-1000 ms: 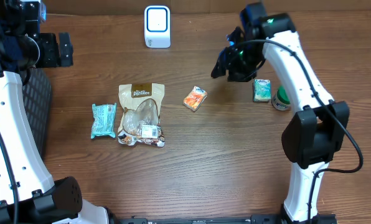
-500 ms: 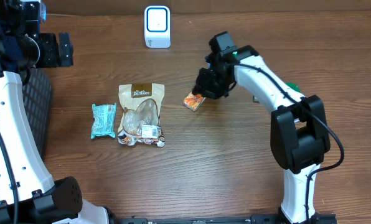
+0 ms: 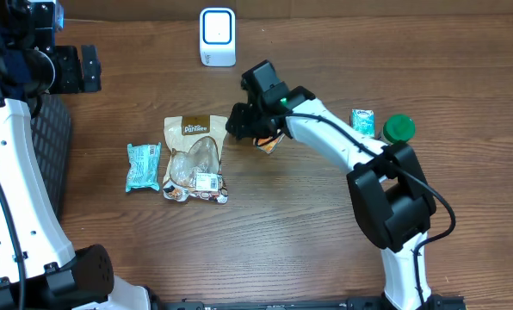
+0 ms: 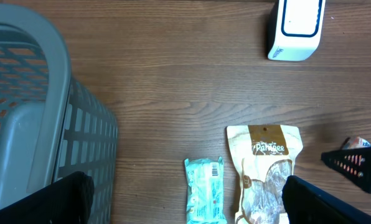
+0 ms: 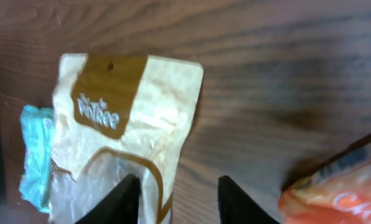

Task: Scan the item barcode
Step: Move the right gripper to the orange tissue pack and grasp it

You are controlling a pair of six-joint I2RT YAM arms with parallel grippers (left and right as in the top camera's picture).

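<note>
Reaching leftward, the right gripper (image 5: 179, 200) hovers just right of the brown pouch (image 3: 196, 155), jaws parted and gripping nothing. The orange packet (image 3: 271, 143) lies beside it. The left gripper (image 3: 83, 69) gapes wide. A grey basket (image 4: 61, 74) stands left of the pouch.

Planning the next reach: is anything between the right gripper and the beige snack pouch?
Nothing visible does. The right gripper hangs at the edge of the beige snack pouch, over bare wooden table; the small orange packet lies on its other side.
</note>
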